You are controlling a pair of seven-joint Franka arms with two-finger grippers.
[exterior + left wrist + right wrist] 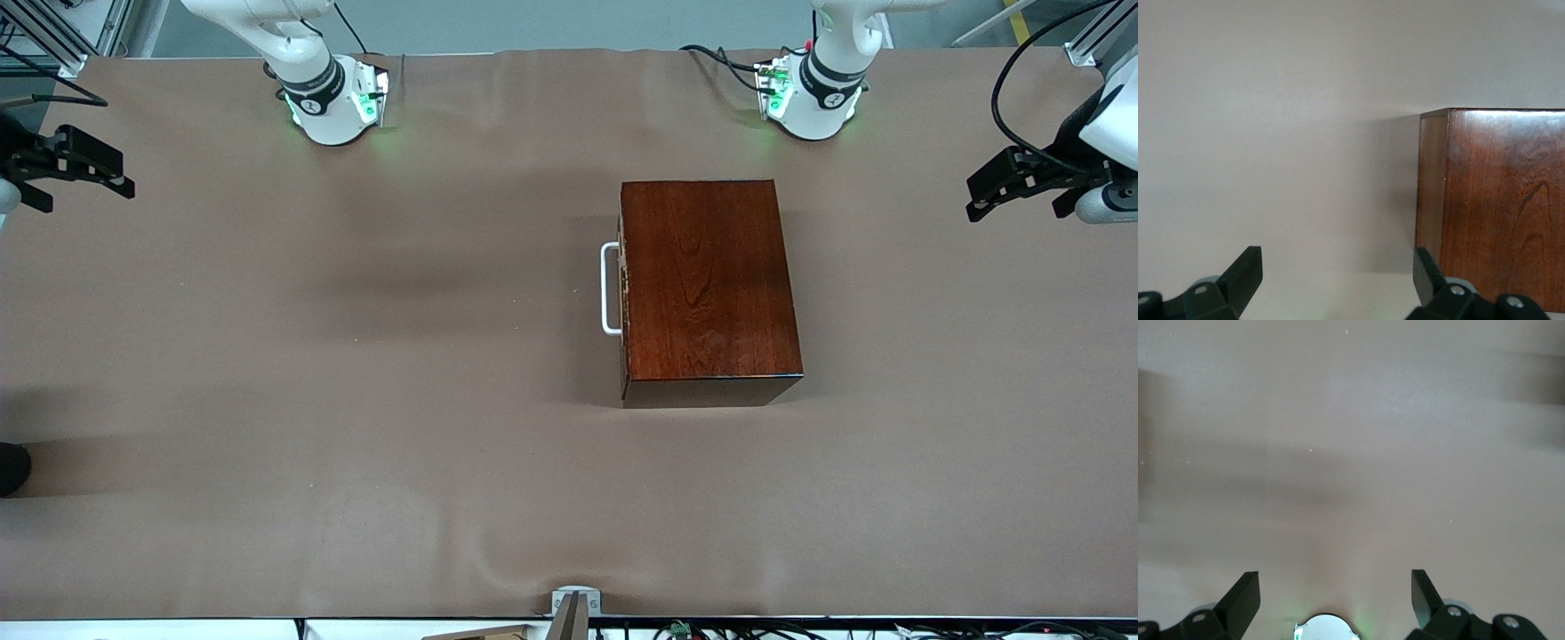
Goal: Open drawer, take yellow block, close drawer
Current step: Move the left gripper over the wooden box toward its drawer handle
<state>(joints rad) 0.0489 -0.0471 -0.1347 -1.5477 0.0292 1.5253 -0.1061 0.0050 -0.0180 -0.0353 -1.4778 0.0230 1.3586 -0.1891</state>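
A closed drawer (622, 289) with a white handle (610, 289) sits in a reddish-brown wooden box (707, 284) mid-table. Only the front view shows the handle. The left gripper (1013, 191) and right gripper (84, 169) hang wide apart, empty, over opposite table ends.

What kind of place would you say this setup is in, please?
Probably a robotics lab: two arm bases bolted to a brown-covered table, cables and aluminium framing at its edges, and a lone wooden drawer box as test prop.
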